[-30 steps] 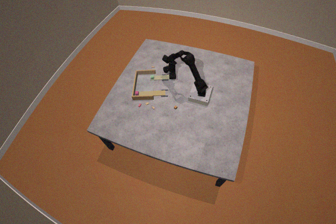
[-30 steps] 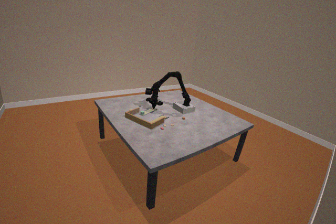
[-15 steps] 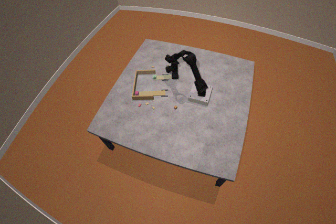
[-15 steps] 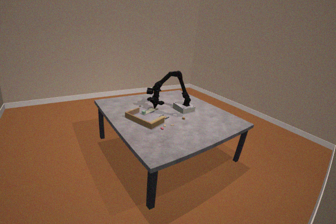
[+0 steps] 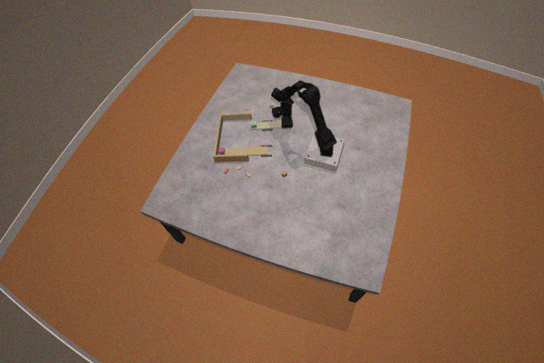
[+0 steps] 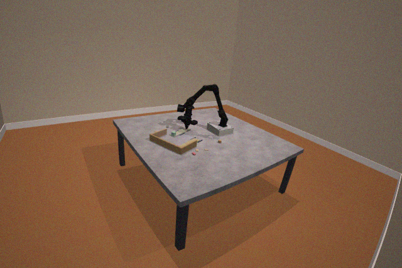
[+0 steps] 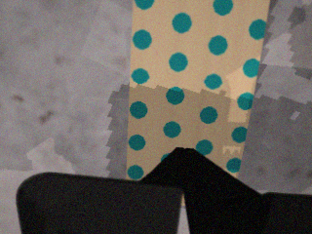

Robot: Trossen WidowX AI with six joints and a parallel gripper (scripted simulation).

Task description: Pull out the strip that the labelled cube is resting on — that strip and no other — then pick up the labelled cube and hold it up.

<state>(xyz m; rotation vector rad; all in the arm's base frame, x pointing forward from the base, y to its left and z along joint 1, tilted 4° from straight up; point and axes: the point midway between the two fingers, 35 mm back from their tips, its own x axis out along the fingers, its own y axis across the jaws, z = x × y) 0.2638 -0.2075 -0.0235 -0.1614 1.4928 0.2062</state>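
A pale strip with teal dots point(image 5: 269, 124) point(image 6: 180, 132) point(image 7: 195, 49) lies flat, running out past the open side of the wooden frame. A green cube point(image 5: 253, 123) point(image 6: 173, 134) sits on its far end, level with the frame's opening. My gripper point(image 6: 186, 128) point(image 7: 183, 156) is shut, its tips down at the top of the dotted strip near the end closest to the base; nothing shows between the fingers. A plain yellow strip point(image 5: 246, 150) lies parallel, with a pink cube point(image 5: 221, 150) at its far end in the frame's corner. No label is readable on either cube.
The wooden frame point(image 5: 218, 137) point(image 6: 165, 142) has three walls and opens toward the robot base point(image 5: 321, 164) point(image 6: 220, 130). Short dark rails flank both strips. An orange block point(image 5: 284, 173) point(image 6: 219, 141), a red piece point(image 5: 226, 170) point(image 6: 193, 153) and several tan bits lie outside the frame.
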